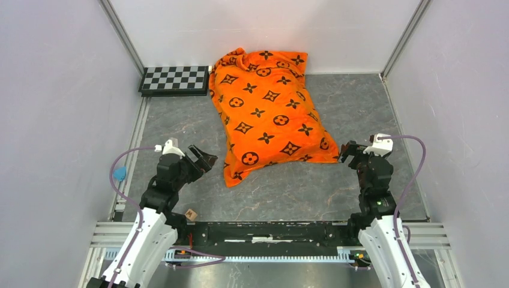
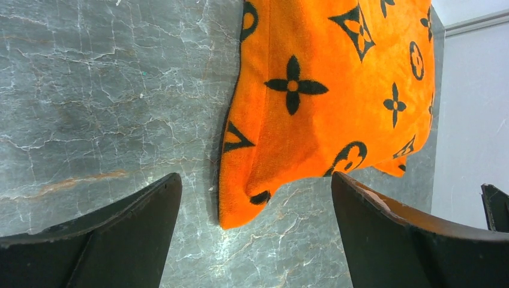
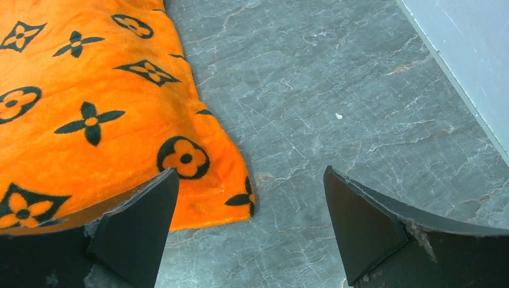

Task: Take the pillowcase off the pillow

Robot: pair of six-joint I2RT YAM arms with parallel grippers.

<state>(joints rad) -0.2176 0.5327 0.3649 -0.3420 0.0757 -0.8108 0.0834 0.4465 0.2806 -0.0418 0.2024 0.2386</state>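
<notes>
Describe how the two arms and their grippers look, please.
Both arms share one design: the left arm and right arm have white lower shells and black upper joints. A pale purple cable loops beside each. The left gripper and right gripper are black, with curved, tapering fingers and a white block on top.

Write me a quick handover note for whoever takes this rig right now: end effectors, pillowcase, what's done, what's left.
Left end effector: open, empty, facing the near left corner of the bright orange fabric pillowcase with black motifs.
Right end effector: open, empty, beside its near right corner.
Pillowcase lies on the grey marbled table, looking filled; the pillow itself is hidden.
Done: nothing.
Left: grip the case, pull it off.
</notes>
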